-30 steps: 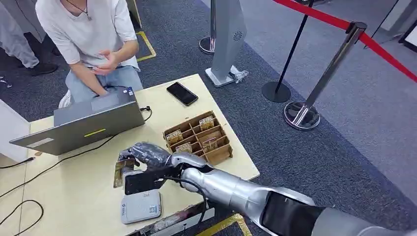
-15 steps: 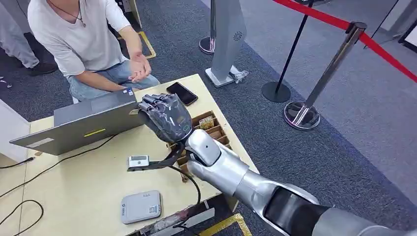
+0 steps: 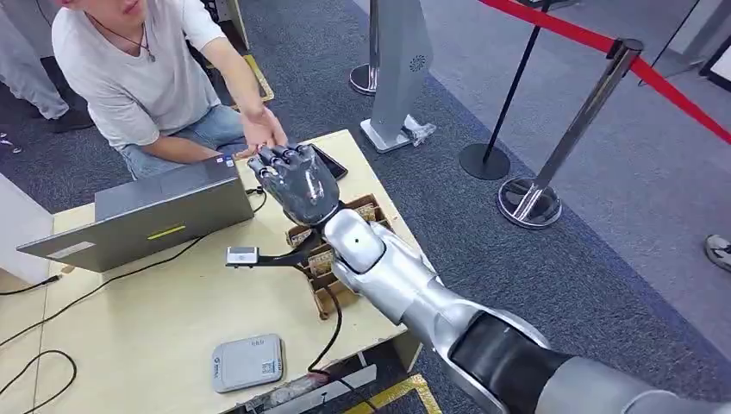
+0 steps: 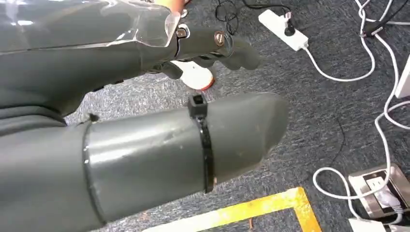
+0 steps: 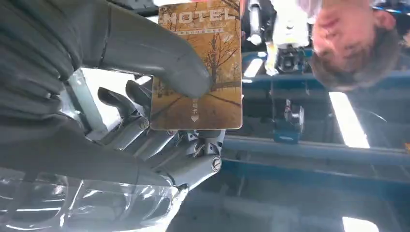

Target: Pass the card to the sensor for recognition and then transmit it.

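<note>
My right hand (image 3: 297,181) is raised above the far side of the table (image 3: 138,319), back of the hand toward me. In the right wrist view this hand (image 5: 121,96) pinches a brown hotel card (image 5: 203,67) between thumb and fingers. A seated person's hand (image 3: 263,134) reaches in and sits right at my fingertips; contact cannot be judged. The grey card reader (image 3: 247,362) lies near the table's front edge, well below and behind my hand. My left hand (image 4: 212,43) hangs over carpet, fingers apart, holding nothing.
A wooden card box (image 3: 375,228) with several cards sits under my forearm. An open laptop (image 3: 146,216) stands on the left, a black phone (image 3: 332,161) lies by my hand, and cables trail over the table. Stanchions (image 3: 595,103) with red rope stand on the right.
My right hand rose from the reader with the card and swung toward the far table edge. The person leaned forward and stretched a hand out to meet it.
</note>
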Motion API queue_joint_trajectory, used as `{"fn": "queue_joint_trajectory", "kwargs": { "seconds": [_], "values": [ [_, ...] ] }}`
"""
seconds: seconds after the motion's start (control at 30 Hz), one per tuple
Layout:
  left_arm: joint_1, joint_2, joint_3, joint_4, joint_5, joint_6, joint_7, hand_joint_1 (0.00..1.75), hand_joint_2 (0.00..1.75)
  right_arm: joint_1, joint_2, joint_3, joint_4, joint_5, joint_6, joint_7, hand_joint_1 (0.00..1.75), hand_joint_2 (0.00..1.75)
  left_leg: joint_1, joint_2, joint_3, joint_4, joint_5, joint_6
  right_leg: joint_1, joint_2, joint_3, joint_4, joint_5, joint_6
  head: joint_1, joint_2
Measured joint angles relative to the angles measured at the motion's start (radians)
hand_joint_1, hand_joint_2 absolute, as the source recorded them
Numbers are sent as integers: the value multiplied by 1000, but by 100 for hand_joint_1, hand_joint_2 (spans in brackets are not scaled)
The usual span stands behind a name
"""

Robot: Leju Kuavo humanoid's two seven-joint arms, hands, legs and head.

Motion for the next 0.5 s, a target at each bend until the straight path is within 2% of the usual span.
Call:
{"fn": "queue_joint_trajectory", "kwargs": {
  "seconds": [0.2,0.5],
  "values": [
    [1,0,3,0,7,6,-2,0,0,-38,27,16,94,3,0,21,175,175,0,0,0,0,0,0,0,0,0,0,0,0,0,0],
    [2,0,21,0,16,16,-10,0,0,-69,57,21,156,3,0,28,175,175,0,0,0,0,0,0,0,0,0,0,0,0,0,0]
  ]
}}
